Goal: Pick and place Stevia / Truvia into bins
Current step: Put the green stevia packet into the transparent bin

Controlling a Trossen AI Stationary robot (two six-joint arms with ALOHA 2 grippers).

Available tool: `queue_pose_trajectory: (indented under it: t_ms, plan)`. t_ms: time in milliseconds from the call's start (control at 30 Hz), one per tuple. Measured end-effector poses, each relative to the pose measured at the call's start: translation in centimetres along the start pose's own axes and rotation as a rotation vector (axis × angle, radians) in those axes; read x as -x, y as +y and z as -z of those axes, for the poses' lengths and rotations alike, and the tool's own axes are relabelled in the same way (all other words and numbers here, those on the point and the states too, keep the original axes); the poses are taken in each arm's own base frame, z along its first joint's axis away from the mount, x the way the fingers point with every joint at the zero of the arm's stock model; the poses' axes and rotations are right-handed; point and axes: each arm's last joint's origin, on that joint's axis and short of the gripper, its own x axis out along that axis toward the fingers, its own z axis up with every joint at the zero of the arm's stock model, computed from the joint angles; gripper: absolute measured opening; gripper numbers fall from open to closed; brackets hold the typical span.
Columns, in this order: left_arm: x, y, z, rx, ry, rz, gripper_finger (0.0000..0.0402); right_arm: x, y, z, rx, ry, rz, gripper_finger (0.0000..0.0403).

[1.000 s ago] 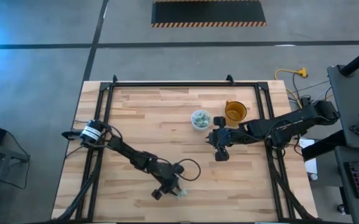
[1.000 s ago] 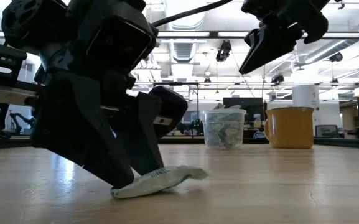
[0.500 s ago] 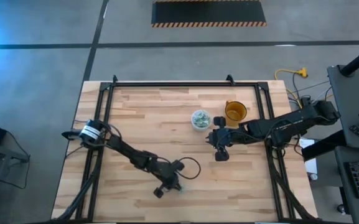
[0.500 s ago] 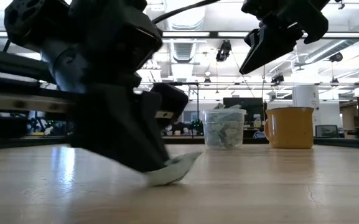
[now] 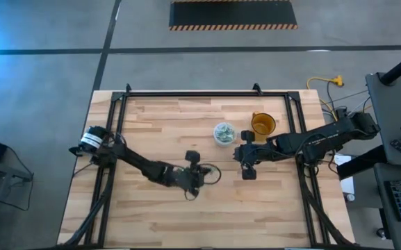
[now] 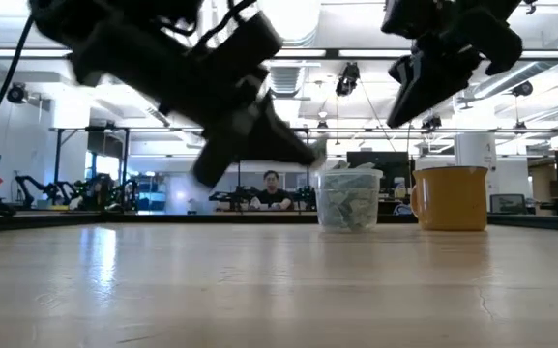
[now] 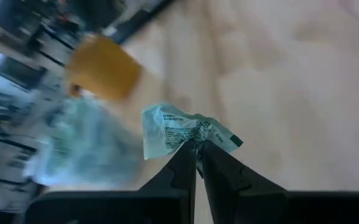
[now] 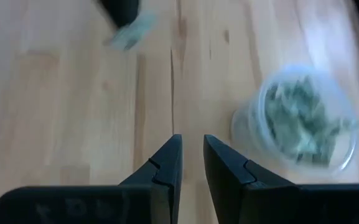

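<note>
The left tool (image 7: pixel 196 155), pinched on a crumpled sachet (image 7: pixel 182 129) near its middle, could drop it short of the cup (image 5: pixel 223 133).

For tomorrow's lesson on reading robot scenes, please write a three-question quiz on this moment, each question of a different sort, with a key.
1. True or false: the left gripper is shut on a crumpled pale green and white paper sachet.
2. Which container on the light wooden table holds sachets? A: the orange cup. B: the round clear plastic cup.
3. Complete: the right gripper hangs above the table and holds ______.

Key
1. True; its fingers pinch the sachet, lifted off the table.
2. B; it is nearly full of sachets.
3. Nothing; only bare wood shows between its narrowly parted fingers.
</note>
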Motion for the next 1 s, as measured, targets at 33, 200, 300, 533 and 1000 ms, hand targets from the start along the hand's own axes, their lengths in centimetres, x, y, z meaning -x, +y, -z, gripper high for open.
queue_pose_trajectory:
  t_ms: [33,200,300,533,1000]
  plan:
    - [-0.2,0.8,-0.2,-0.005,-0.009,-0.019,0.0008,0.0,0.0,0.2,-0.011,0.016,-0.001,0.0057]
    - [-1.7,5.1,-0.4,0.048,-0.039,-0.043,0.0008,0.1,0.3,1.0,-0.046,0.106,-0.041,0.0057]
    - [-2.7,7.4,-0.2,0.087,-0.068,-0.003,0.0008,0.2,0.6,1.2,-0.063,0.131,-0.102,0.0057]
    - [-4.3,11.5,0.2,0.149,-0.1,-0.016,0.0008,0.5,1.6,1.4,-0.039,0.139,-0.154,0.0057]
    - [-7.6,16.5,2.4,0.389,-0.086,0.106,0.0008,0.5,1.7,1.3,0.015,0.12,-0.143,0.0057]
